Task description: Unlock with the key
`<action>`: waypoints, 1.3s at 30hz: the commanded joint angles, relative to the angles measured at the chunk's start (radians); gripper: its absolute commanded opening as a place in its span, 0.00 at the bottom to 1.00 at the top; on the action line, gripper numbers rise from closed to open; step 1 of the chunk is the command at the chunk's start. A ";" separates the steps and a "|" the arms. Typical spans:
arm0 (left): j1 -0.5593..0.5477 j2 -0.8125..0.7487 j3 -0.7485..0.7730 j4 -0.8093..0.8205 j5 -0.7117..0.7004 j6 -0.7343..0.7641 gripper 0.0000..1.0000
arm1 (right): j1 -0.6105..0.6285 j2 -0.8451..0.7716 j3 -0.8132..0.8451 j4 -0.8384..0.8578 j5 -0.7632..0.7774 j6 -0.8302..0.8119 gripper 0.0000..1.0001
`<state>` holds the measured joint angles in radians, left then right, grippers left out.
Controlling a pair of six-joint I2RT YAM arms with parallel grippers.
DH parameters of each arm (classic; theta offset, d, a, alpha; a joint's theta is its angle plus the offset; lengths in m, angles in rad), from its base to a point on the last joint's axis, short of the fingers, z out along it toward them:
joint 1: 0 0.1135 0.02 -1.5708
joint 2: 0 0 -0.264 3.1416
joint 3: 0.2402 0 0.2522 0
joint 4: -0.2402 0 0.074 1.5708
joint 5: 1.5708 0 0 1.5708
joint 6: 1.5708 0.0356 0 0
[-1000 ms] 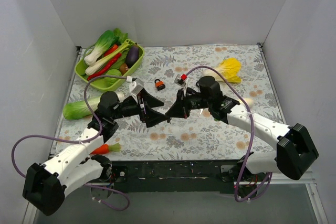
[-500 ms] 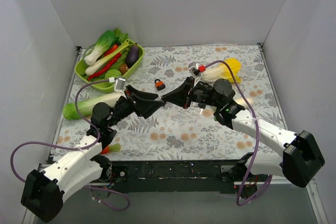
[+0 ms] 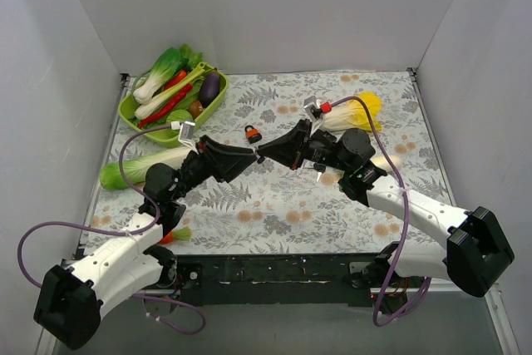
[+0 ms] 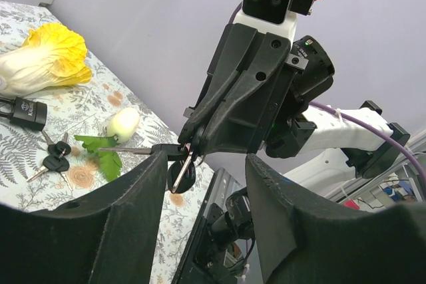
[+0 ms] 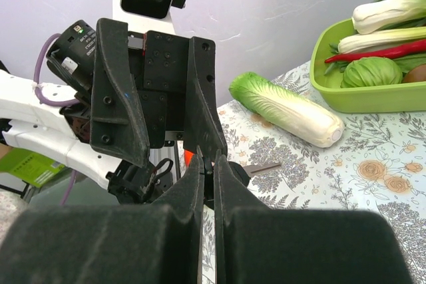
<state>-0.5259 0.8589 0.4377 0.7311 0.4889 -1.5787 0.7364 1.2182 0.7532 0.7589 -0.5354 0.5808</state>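
1. From above, the left gripper and the right gripper meet tip to tip over the table. They hang just in front of the padlock, which lies on the flowered cloth (no key can be made out at this size). A green basket of vegetables sits in the far left corner.
2. In the left wrist view, the left gripper's own fingers stand wide apart and hold nothing. The right gripper faces them from opposite and pinches a key, whose blade points out sideways. A second key dangles below it. The padlock lies flat at the left edge of this view, with spare keys on the cloth just beside it and a yellow cabbage beyond.
3. In the right wrist view, the right gripper's fingers are closed to a narrow slit on the key's black head. The blade sticks out to the right. The left gripper's spread fingers stand directly opposite.
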 commanded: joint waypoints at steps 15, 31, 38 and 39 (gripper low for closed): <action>0.001 0.005 -0.017 0.008 -0.015 -0.012 0.16 | 0.006 -0.014 -0.009 0.082 0.038 0.025 0.01; 0.003 -0.055 0.067 -0.275 0.080 0.232 0.00 | -0.047 0.031 -0.025 0.082 -0.205 0.071 0.57; 0.001 0.000 0.240 -0.695 0.250 0.502 0.00 | -0.091 -0.005 -0.011 0.013 -0.348 0.002 0.73; 0.001 0.005 0.265 -0.720 0.260 0.543 0.00 | -0.091 -0.009 -0.006 -0.010 -0.362 -0.015 0.73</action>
<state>-0.5232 0.8474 0.6132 0.2615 0.6487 -1.2312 0.6525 1.2530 0.7235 0.7902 -0.7937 0.6300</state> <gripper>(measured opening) 0.029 0.723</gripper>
